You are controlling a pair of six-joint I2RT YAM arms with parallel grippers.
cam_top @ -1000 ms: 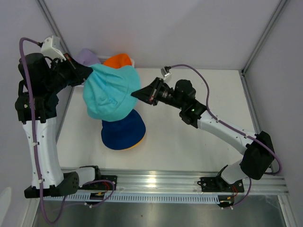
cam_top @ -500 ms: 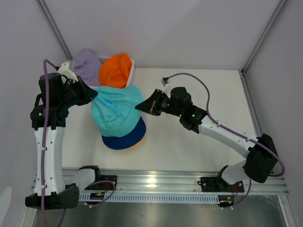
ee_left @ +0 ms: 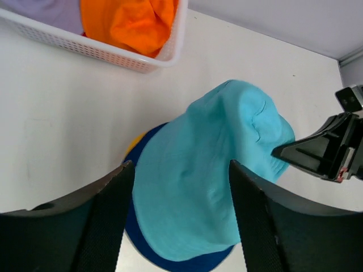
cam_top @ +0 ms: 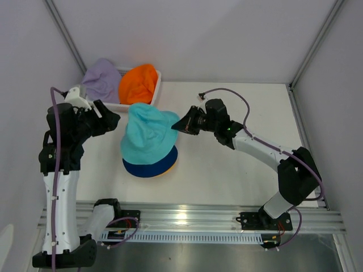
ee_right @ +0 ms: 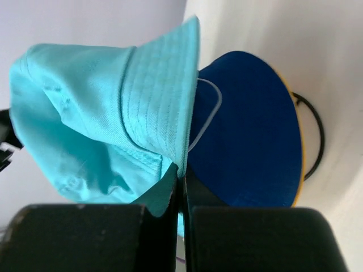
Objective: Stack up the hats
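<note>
Left gripper (cam_top: pixel 112 120): fingers spread wide, holding nothing, just beside the stack's left side. Mid-table, the teal hat (cam_top: pixel 148 136) is draped over the navy hat (cam_top: pixel 152 169), with a sliver of yellow hat (ee_right: pixel 299 141) showing underneath. Teal's long axis runs near to far, crown toward the far side, fabric creased and slumped. Right gripper (cam_top: pixel 177 126): fingers pressed together on the teal brim's right edge, holding that side up off the navy.
</note>
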